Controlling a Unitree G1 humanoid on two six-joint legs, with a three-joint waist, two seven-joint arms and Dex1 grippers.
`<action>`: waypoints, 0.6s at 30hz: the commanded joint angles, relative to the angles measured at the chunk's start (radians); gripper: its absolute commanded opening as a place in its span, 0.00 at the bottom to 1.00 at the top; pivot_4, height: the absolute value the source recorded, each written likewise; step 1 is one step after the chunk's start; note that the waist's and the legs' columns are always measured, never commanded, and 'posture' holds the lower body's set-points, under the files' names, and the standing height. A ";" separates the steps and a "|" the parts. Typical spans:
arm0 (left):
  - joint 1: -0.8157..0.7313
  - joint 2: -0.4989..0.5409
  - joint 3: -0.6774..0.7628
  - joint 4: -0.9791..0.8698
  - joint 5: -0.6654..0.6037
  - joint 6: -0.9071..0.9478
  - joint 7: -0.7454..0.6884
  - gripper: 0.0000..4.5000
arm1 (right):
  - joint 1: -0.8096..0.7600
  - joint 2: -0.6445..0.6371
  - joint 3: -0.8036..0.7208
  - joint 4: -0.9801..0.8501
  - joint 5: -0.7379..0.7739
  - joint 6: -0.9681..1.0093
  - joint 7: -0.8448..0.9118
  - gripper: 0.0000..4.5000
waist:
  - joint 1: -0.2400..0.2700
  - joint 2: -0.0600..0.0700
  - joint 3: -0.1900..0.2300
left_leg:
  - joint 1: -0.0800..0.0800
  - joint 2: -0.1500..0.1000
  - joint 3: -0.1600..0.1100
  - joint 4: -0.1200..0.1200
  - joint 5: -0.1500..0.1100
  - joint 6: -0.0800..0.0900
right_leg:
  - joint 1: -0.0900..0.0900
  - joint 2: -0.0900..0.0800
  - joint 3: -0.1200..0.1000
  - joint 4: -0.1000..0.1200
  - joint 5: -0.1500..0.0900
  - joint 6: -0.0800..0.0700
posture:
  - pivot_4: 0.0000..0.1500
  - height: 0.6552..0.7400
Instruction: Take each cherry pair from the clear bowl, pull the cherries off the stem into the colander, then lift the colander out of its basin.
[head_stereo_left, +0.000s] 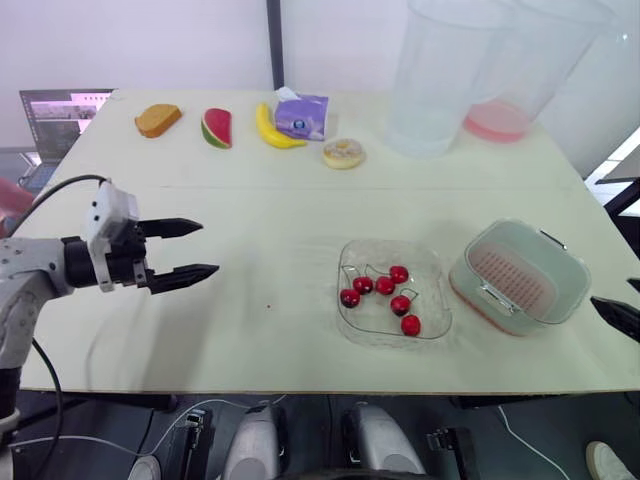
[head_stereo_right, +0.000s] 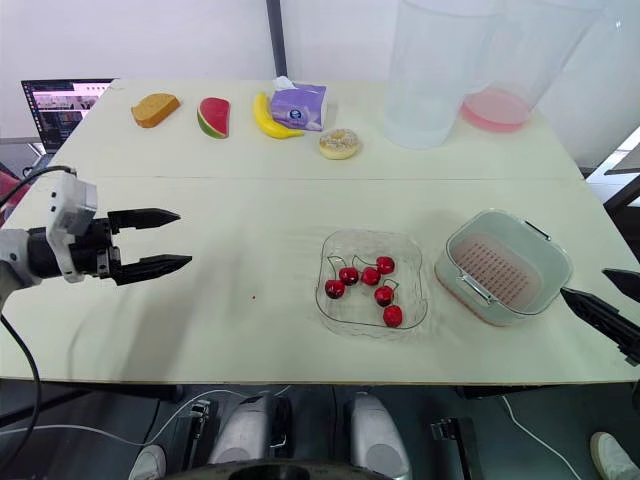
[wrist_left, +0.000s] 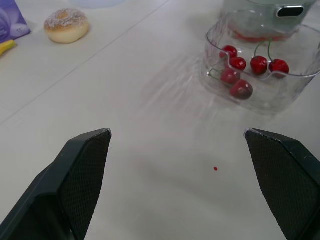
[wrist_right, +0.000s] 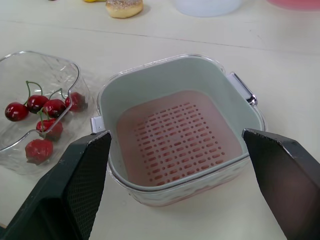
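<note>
A clear bowl (head_stereo_left: 427, 264) sits right of the table's middle and holds several red cherries (head_stereo_left: 385, 285) joined by thin stems. Just to its right stands the pale green colander (head_stereo_left: 512, 280) with a perforated floor, nested in its basin (head_stereo_left: 470, 290). My left gripper (head_stereo_left: 207, 248) hovers open over the left part of the table, well short of the bowl, with nothing between its fingers. My right gripper (head_stereo_right: 583, 281) is at the table's right edge, open, its fingertips just right of the colander. In the right wrist view the colander (wrist_right: 180, 135) lies between the spread fingers.
Along the back stand a toast slice (head_stereo_left: 158, 119), a watermelon slice (head_stereo_left: 217, 128), a banana (head_stereo_left: 272, 128), a purple tissue pack (head_stereo_left: 302, 116) and a doughnut (head_stereo_left: 343, 153). Two tall clear tubs (head_stereo_left: 440, 75) stand back right. A laptop (head_stereo_left: 55, 125) is beyond the left edge.
</note>
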 joint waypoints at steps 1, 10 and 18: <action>-0.018 -0.003 -0.007 -0.017 -0.004 -0.017 -0.005 1.00 | 0.000 -0.011 -0.045 -0.068 0.026 0.008 -0.014 0.99 | 0.000 0.000 0.000 | 0.000 0.000 0.000 0.000 0.000 0.000 | 0.000 0.000 0.000 0.000 0.000 0.000 | 1.00 1.00; -0.083 -0.016 -0.115 -0.133 -0.031 0.019 -0.027 1.00 | -0.074 -0.123 -0.017 -0.382 0.271 0.191 -0.163 0.99 | -0.002 0.000 0.000 | 0.000 0.000 0.000 0.000 0.000 0.000 | 0.000 0.000 0.000 0.000 0.000 0.000 | 1.00 1.00; -0.170 -0.056 -0.207 -0.142 -0.027 0.020 -0.046 1.00 | -0.410 -0.461 0.446 -0.437 0.482 0.258 -0.394 0.99 | 0.001 -0.001 0.001 | -0.001 0.000 -0.001 0.000 0.000 0.000 | -0.001 0.001 0.000 0.001 0.000 0.000 | 1.00 1.00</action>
